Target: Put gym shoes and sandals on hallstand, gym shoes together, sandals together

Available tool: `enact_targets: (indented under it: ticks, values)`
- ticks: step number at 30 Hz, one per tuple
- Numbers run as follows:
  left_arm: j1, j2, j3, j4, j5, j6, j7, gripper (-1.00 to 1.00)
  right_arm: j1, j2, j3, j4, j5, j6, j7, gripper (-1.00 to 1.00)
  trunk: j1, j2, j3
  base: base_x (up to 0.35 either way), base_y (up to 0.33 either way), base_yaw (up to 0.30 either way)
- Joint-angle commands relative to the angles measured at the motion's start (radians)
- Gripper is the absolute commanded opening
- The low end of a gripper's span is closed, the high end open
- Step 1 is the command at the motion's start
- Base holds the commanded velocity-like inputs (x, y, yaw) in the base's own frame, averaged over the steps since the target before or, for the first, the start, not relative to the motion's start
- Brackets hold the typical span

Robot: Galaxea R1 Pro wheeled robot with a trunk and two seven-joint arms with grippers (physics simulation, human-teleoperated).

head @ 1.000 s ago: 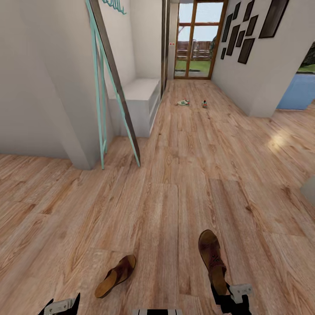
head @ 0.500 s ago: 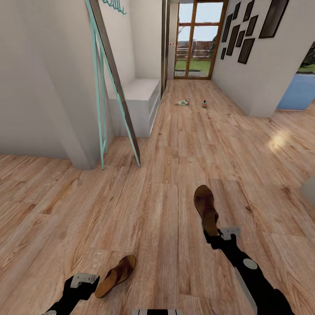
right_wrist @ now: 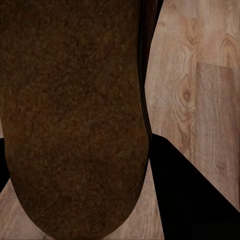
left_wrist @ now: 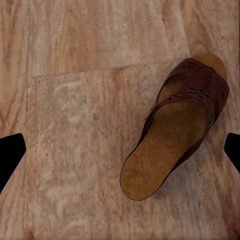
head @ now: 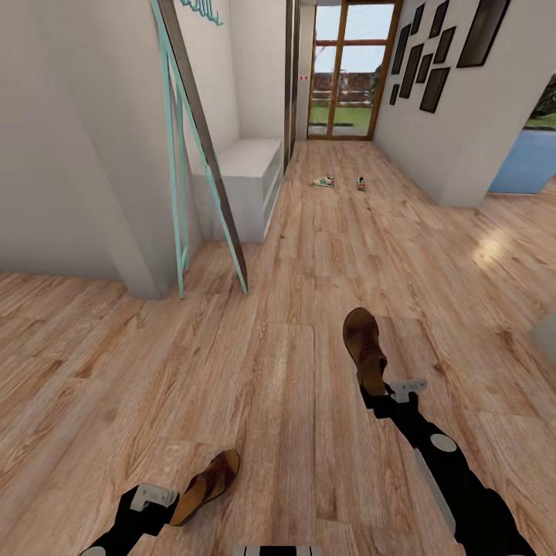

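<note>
One brown sandal (head: 364,347) is held off the corridor floor (head: 278,371) by its heel, with my right gripper (head: 377,392) shut on it. Its sole (right_wrist: 75,100) shows close up in the right wrist view. The other sandal (head: 205,486) lies flat on the floor beside my left gripper (head: 164,502). In the left wrist view that sandal (left_wrist: 180,130) sits between the open fingers, nearer one fingertip (left_wrist: 232,150). Two gym shoes (head: 324,181) (head: 361,184) lie far down the corridor. A light grey bench (head: 247,174) stands in an alcove; I cannot tell if it is the hallstand.
A teal-framed panel (head: 202,154) leans against the white wall corner at the left, its feet on the floor. A glass door (head: 351,69) closes the corridor's far end. Dark picture frames (head: 432,54) hang on the right wall.
My right arm has lifted the sandal and carried it forward, away from me. My left gripper has come up into the head view next to the sandal on the floor.
</note>
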Motion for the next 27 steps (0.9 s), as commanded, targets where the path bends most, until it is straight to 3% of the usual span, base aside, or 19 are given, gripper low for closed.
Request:
enact_targets:
  ticks: [1,4,10,15,24,27]
  values:
    - [0.0,-0.001,0.007,0.0,-0.011,-0.004,-0.007,1.0,0.0,0.0,0.0,-0.002,-0.004,0.007,0.003,-1.0,0.0,0.0,-0.001,0.0,0.0,0.0]
    - [0.0,0.0,0.006,0.0,-0.012,-0.004,-0.008,1.0,0.0,0.0,0.0,-0.002,-0.004,0.007,0.002,-1.0,0.0,0.0,-0.001,0.0,0.0,0.0]
    - [0.0,0.0,0.003,0.0,-0.014,-0.002,-0.016,1.0,0.0,0.001,0.0,-0.002,-0.005,0.007,0.002,-1.0,0.023,-0.042,-0.02,0.0,0.0,0.0]
    - [-0.001,0.007,0.004,0.0,-0.015,0.0,-0.062,1.0,0.0,0.001,0.0,-0.002,-0.005,0.007,0.002,-1.0,0.042,-0.077,-0.035,0.0,0.0,0.0]
    - [-0.022,0.042,0.007,-0.015,-0.023,0.012,-0.243,1.0,0.0,0.002,0.0,-0.001,-0.005,0.007,0.002,-1.0,0.076,-0.14,-0.063,0.0,0.0,0.0]
    - [-0.042,0.055,0.007,-0.017,-0.037,0.025,-0.296,1.0,0.0,0.002,0.0,-0.001,-0.005,0.007,0.002,-1.0,0.078,-0.141,-0.075,0.0,0.0,0.0]
